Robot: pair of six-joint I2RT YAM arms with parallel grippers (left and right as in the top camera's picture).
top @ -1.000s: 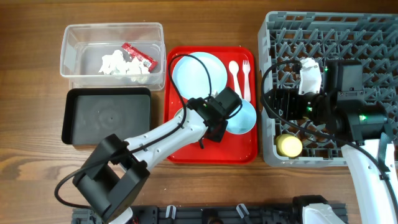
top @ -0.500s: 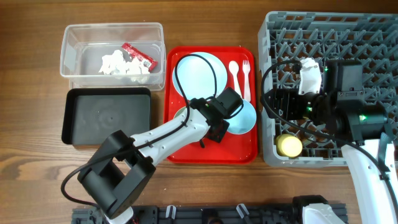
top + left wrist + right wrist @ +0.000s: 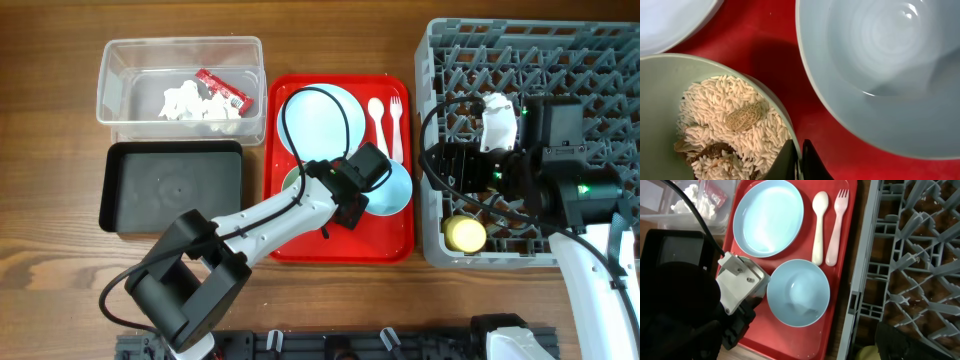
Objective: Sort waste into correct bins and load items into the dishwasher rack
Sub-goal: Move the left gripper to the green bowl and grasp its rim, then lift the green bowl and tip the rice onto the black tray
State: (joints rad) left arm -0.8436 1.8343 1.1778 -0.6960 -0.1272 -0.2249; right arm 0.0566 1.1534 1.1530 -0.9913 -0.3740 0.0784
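Wooden table (image 3: 50, 280) carries all the things. On the red tray (image 3: 765, 40) stands the pale green bowl (image 3: 665, 100) with rice-like food scraps (image 3: 735, 125) inside. The left gripper (image 3: 799, 162) is clenched on the rim of this bowl, one finger inside and one outside. Just beside it on the tray is the light blue bowl (image 3: 880, 75), and farther away the plate (image 3: 769, 217), spoon (image 3: 818, 227) and fork (image 3: 835, 227). The right gripper (image 3: 450, 168) hangs over the grey rack (image 3: 600, 70), its jaws spread wide and grasping nothing.
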